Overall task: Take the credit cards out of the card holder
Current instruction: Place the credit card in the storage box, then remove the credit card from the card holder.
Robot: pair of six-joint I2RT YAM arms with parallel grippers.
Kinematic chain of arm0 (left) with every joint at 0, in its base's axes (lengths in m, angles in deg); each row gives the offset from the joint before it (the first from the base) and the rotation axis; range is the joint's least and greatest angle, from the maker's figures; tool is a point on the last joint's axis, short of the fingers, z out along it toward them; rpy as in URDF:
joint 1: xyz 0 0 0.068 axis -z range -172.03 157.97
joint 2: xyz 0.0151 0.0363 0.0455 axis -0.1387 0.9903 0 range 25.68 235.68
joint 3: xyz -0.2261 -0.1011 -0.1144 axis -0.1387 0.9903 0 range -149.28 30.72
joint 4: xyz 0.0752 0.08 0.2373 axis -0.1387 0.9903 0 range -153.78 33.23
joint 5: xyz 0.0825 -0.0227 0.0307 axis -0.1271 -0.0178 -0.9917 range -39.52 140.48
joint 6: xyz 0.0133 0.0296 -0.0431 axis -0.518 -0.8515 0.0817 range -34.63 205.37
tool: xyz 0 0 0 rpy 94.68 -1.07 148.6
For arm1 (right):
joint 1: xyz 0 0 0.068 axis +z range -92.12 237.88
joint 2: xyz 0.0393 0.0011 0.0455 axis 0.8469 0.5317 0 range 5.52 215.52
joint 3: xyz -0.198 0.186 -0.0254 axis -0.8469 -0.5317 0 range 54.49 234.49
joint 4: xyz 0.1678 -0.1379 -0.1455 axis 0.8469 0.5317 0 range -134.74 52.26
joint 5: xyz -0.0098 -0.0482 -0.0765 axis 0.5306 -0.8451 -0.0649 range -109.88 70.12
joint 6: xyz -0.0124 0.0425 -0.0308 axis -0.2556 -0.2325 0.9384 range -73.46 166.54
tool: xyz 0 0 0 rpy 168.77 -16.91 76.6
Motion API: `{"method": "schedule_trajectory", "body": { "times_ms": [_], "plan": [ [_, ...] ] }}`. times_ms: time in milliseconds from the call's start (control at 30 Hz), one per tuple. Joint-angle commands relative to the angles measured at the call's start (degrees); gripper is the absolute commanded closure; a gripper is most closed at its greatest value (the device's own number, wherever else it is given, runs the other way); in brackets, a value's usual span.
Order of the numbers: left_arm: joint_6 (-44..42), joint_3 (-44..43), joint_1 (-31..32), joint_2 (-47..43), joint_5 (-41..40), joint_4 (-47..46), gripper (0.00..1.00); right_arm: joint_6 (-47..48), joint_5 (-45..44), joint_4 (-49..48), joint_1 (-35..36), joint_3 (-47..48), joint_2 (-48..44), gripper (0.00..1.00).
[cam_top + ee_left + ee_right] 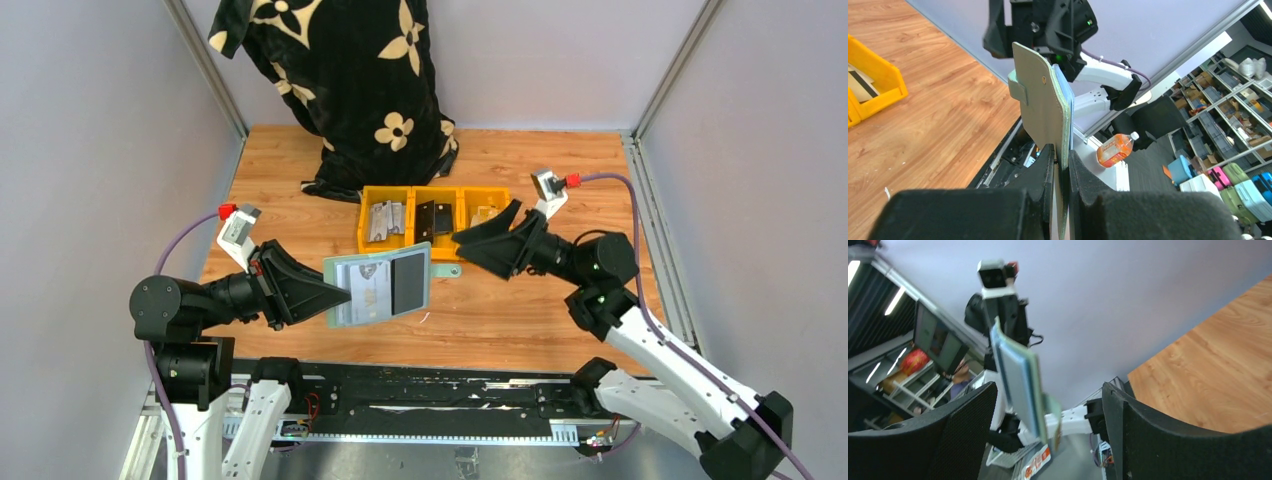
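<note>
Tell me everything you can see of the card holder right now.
The card holder is a small sage-green folding wallet, leather-like, spread open with its pale blue-grey inside facing up. A short snap tab juts from its right edge, and a dark card sits in the right half. The left claw pinches its left edge, holding it off the table; nothing else touches it.

Bright, even light, soft shadows; card holder (1020, 380) blurred in right wrist view.
</note>
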Motion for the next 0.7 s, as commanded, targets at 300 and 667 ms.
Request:
{"method": "schedule_trajectory", "body": {
  "times_ms": [300, 667],
  "plan": [
    [2.41, -1.78, 0.08, 0.78, -0.88, -4.8, 1.0, 8.43, -8.82, -5.2, 17.52, -10.36, -5.94, 0.19],
    [3.09, -1.55, 0.05, 0.7, -1.15, -5.52, 1.0, 8.24, -13.4, -19.78, 25.89, -9.93, 2.73, 0.21]
  ]
}}
